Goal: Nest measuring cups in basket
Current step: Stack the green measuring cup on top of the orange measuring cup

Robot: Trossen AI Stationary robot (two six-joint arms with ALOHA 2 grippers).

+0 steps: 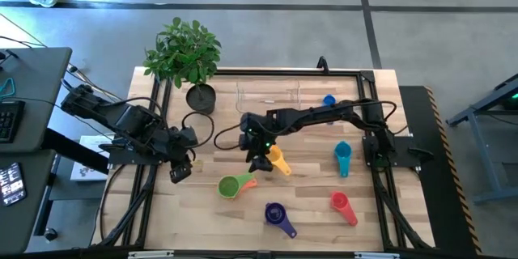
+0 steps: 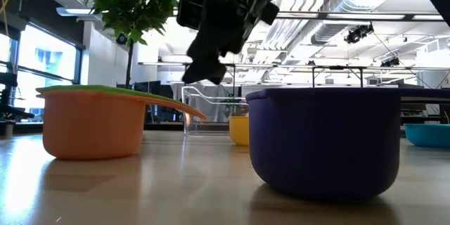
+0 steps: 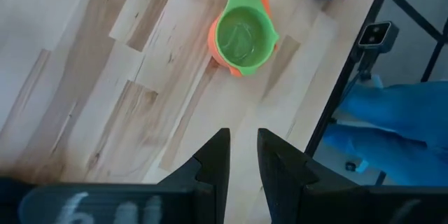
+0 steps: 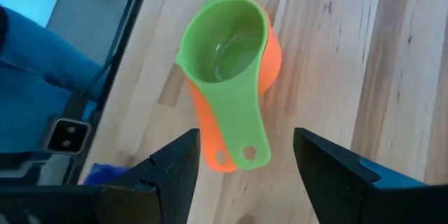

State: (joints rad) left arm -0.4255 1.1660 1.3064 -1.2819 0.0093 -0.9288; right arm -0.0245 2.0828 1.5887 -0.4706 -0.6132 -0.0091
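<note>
The green cup [image 1: 230, 184] sits nested in the orange cup [image 4: 271, 56] on the table's middle front, with both handles lying together. My right gripper [image 1: 259, 162] hangs open and empty above the table between this pair and the yellow cup [image 1: 279, 162]. In the right wrist view its fingers stand on either side of the two handles [image 4: 234, 154], above them. My left gripper [image 1: 180, 170] waits at the left, its fingers a narrow gap apart and empty. The purple [image 1: 278, 214], red [image 1: 343, 205], teal [image 1: 342, 158] and blue [image 1: 329, 99] cups lie apart. The clear basket [image 1: 269, 95] stands at the far middle.
A potted plant [image 1: 188, 57] in a dark round pot [image 1: 201, 97] stands at the far left beside the basket. A black frame rail [image 1: 380, 178] runs round the table. In the low view the purple cup [image 2: 323, 140] stands nearest, with the orange cup [image 2: 91, 123] to its left.
</note>
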